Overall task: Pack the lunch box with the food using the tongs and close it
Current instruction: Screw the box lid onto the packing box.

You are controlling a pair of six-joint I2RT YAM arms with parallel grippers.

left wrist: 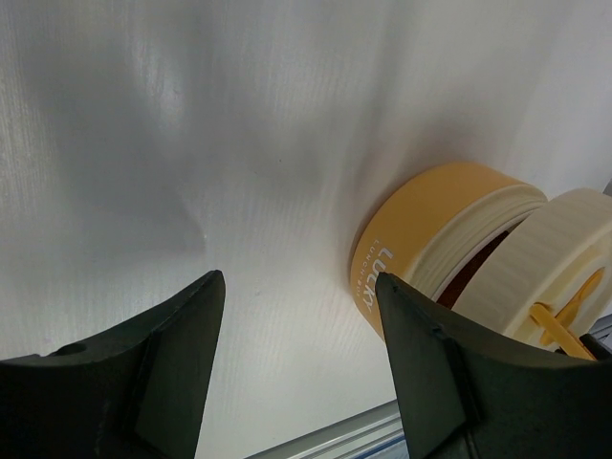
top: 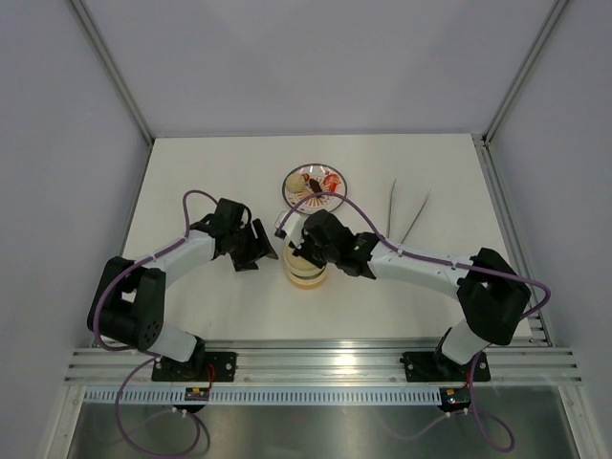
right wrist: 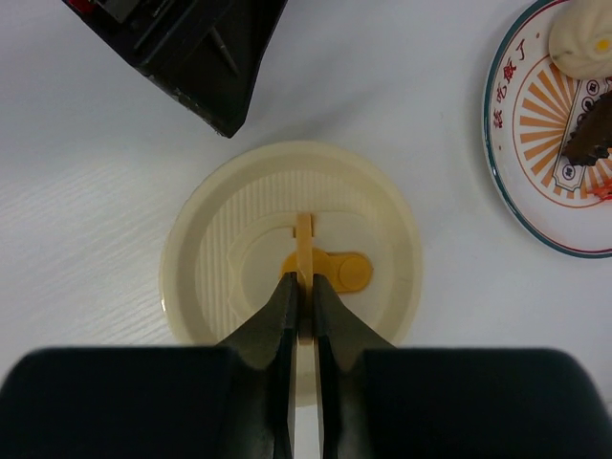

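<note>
The lunch box (left wrist: 430, 229) is a round yellow tub with "LUCKY" on its side; it stands at the table's middle (top: 308, 277). Its cream lid (right wrist: 220, 249) is tilted just above the tub's rim, with a dark gap between them. My right gripper (right wrist: 304, 279) is shut on the lid's thin upright handle (right wrist: 304, 234). Just left of the tub, my left gripper (left wrist: 298, 282) is open and holds nothing. The food (top: 316, 181), a pale bun (right wrist: 583, 38) and brown and red pieces, lies on the patterned plate (right wrist: 521, 143). The silver tongs (top: 409, 212) lie to the right of the plate.
The plate (top: 291, 184) sits just beyond the lunch box. Grey walls and metal posts enclose the white table (top: 210, 172). An aluminium rail (top: 325, 363) runs along the near edge, behind the arm bases.
</note>
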